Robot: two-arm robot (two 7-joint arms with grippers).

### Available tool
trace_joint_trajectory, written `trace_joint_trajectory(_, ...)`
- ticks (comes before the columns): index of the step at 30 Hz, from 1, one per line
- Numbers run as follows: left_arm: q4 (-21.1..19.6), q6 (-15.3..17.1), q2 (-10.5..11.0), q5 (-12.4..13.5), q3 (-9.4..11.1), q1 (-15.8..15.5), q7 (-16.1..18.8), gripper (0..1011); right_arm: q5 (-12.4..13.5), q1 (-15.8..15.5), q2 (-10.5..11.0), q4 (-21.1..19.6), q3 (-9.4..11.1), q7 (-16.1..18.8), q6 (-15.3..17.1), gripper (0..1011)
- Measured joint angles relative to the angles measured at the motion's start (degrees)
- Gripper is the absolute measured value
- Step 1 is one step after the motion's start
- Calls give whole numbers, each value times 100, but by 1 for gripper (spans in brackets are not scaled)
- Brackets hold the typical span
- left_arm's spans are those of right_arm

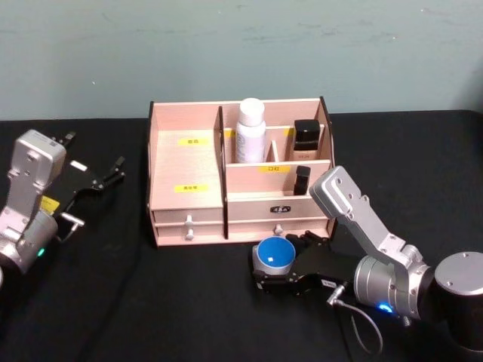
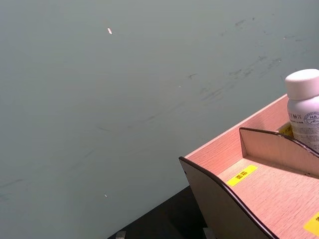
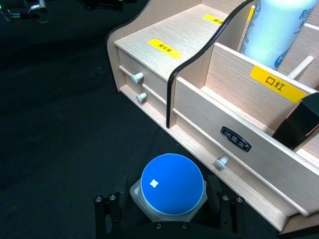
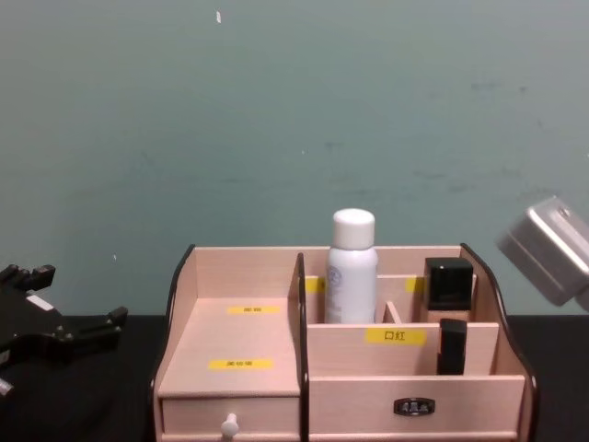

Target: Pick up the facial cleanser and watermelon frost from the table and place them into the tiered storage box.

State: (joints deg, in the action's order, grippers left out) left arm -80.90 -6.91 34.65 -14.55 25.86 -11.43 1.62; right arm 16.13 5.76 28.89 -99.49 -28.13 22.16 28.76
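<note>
yellow label [image 3: 277,84] reading 口红 on the tiered storage box [image 3: 239,134] divider, upper right, letters HA on white bottle [image 2: 304,109], other labels illegible

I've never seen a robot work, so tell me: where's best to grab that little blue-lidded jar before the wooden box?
Probably across its pale sides under the lid, from the side away from the tiered storage box. The blue-lidded jar stands upright, squat and round, its lid domed; the right gripper is open around it that way.
</note>
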Motion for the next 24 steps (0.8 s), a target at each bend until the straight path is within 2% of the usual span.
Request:
trace_joint_trajectory(9, 0, 0, 0, 0, 0, 0, 0, 1001, -95, -26, -35, -6, 17, 11, -10, 1002)
trace_joint_trajectory(19, 0, 0, 0, 0, 0, 0, 0, 1001, -90, -30, -33, -8, 18, 12, -10, 995)
trace_joint_trajectory(24, 0, 0, 0, 0, 0, 0, 0, 1001, -80, -31, -31, -8, 20, 14, -10, 861)
